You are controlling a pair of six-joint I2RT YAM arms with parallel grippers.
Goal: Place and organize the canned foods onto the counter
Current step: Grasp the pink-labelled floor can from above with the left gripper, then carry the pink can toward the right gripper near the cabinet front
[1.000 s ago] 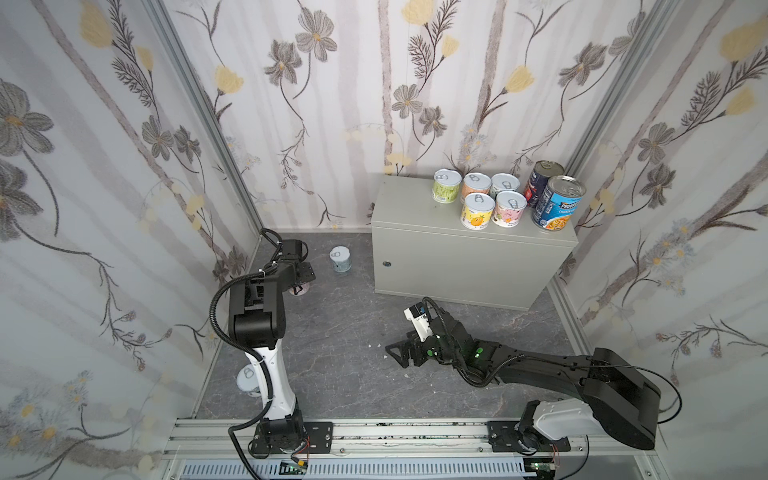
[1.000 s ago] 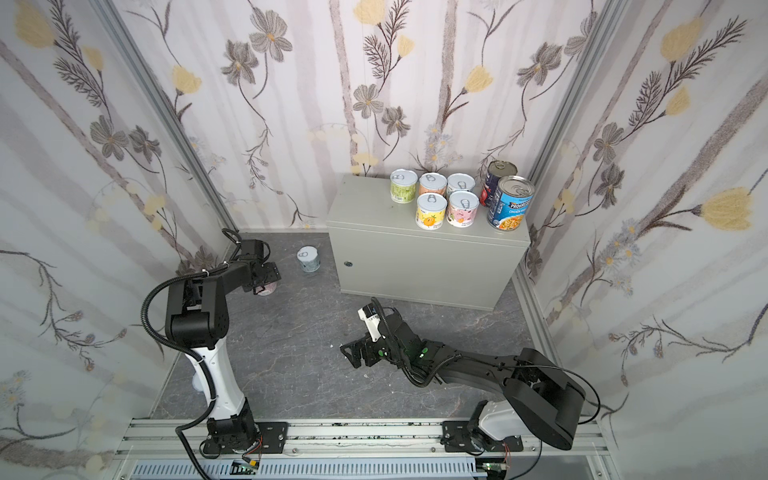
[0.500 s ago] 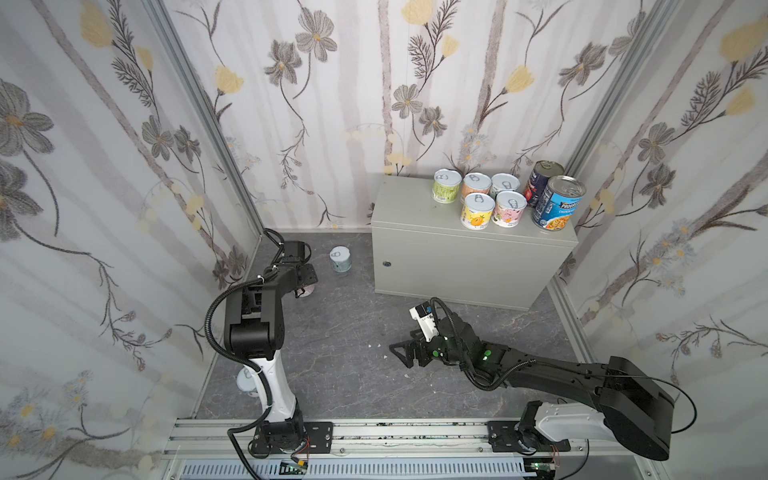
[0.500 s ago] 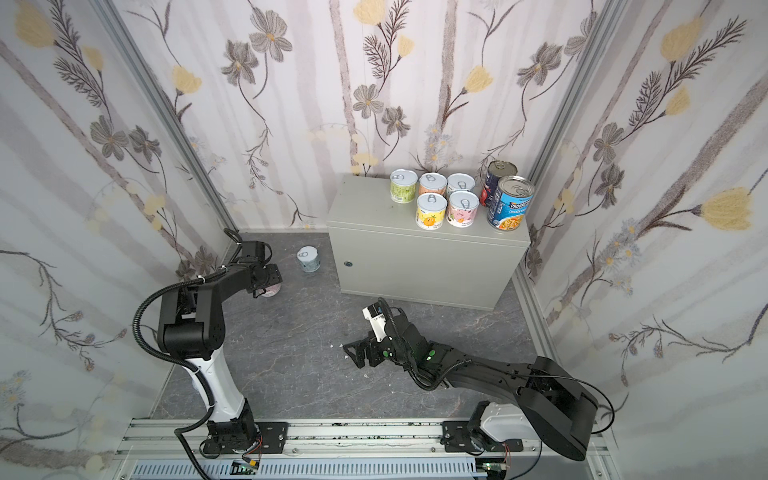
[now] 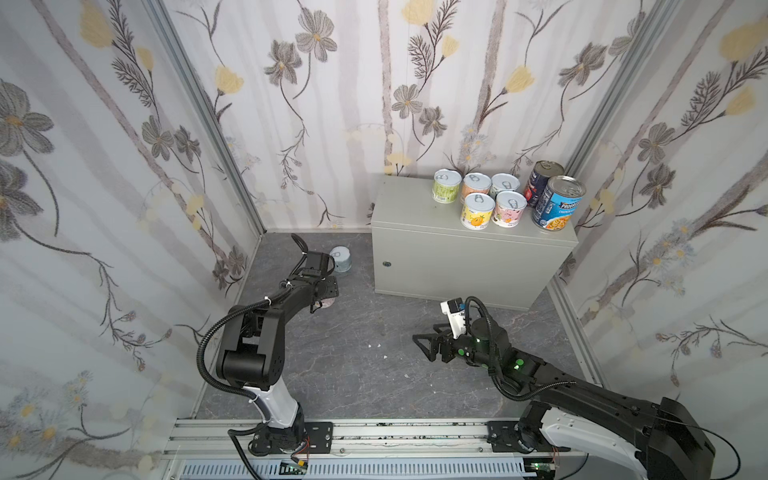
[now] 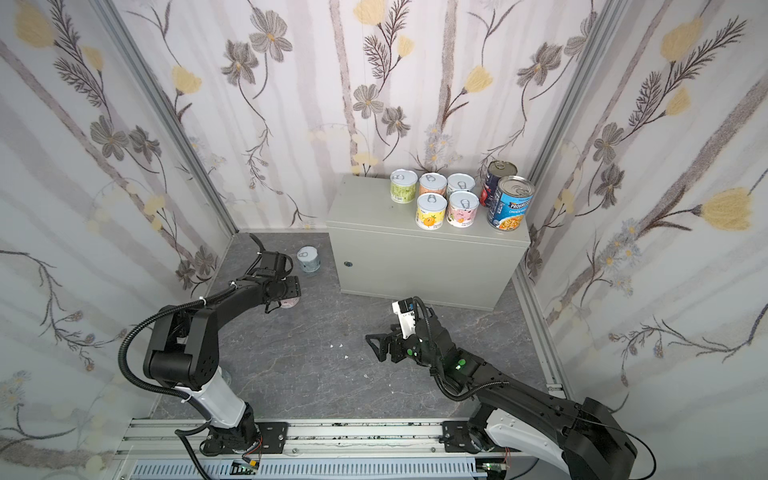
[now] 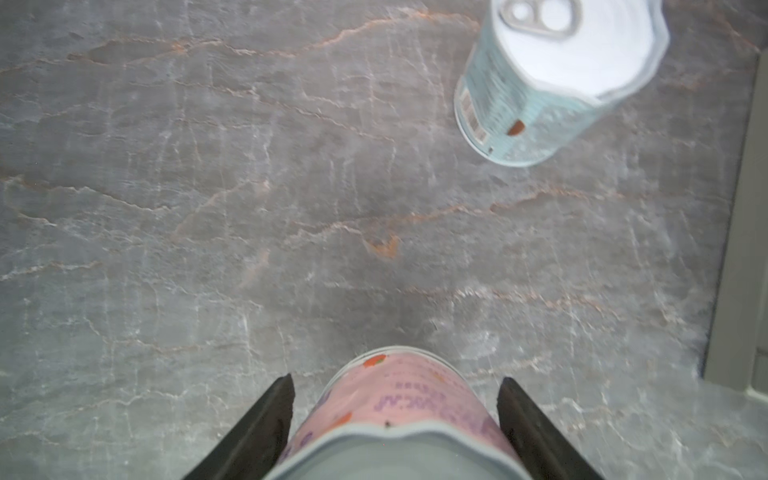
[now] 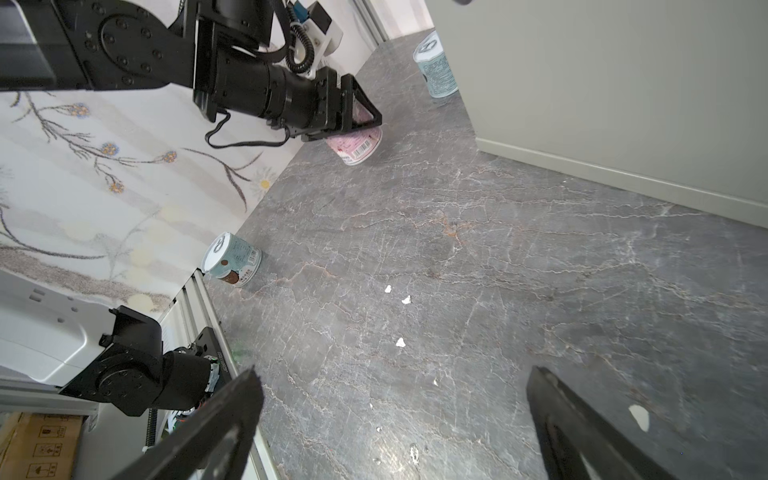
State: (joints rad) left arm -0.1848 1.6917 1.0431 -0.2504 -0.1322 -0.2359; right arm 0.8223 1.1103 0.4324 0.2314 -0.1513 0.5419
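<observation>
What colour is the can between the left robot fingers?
It's a pink can with purple writing and orange-red spots, best seen in the left wrist view.

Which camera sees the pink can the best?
Left wrist view: the pink can sits big and close between the fingers of the left gripper. The right wrist view shows it small, barcode outward. In both top views only an edge peeks from under the gripper.

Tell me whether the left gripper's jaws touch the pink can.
Touching. The left wrist view shows the left gripper with jaws pressed on both sides of the pink can.
</observation>
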